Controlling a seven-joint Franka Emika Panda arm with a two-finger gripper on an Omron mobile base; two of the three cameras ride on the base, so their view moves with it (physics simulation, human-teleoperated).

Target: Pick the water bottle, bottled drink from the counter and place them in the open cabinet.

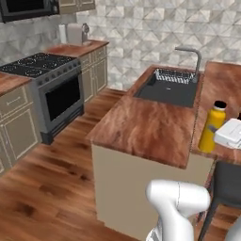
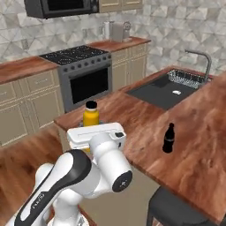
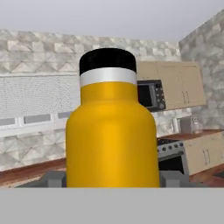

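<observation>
While the water bottle [image 3: 111, 127] looms large and upright in the hand view, yellow with a pale band under its black cap, the gripper's [image 3: 111, 179] two dark fingertips [image 3: 52, 178] stand one at each side of its base, at about seven and five o'clock of the bottle. The jaws are partly spread to the bottle's width; the pads hold it.

In the right base view the water bottle [image 2: 90, 115] is held upright off the counter [image 2: 194, 154], near its front corner, with the white hand just below it at six o'clock, covering its lower part. The bottled drink [image 2: 168, 138], slim and black, stands upright on the same counter at about three o'clock from the yellow bottle, well apart from it. A dark sink [image 2: 170, 90] with a grey faucet [image 2: 199, 58] is set in the counter at about one o'clock from the bottles.

In the left base view the water bottle [image 1: 212, 126] is held up in front of the counter's [image 1: 146, 129] right side, the white hand touching it at four o'clock. The sink [image 1: 169, 89] lies at eleven o'clock from it. A stove [image 1: 44, 89] with a black top stands against the far wall at about nine o'clock.
</observation>
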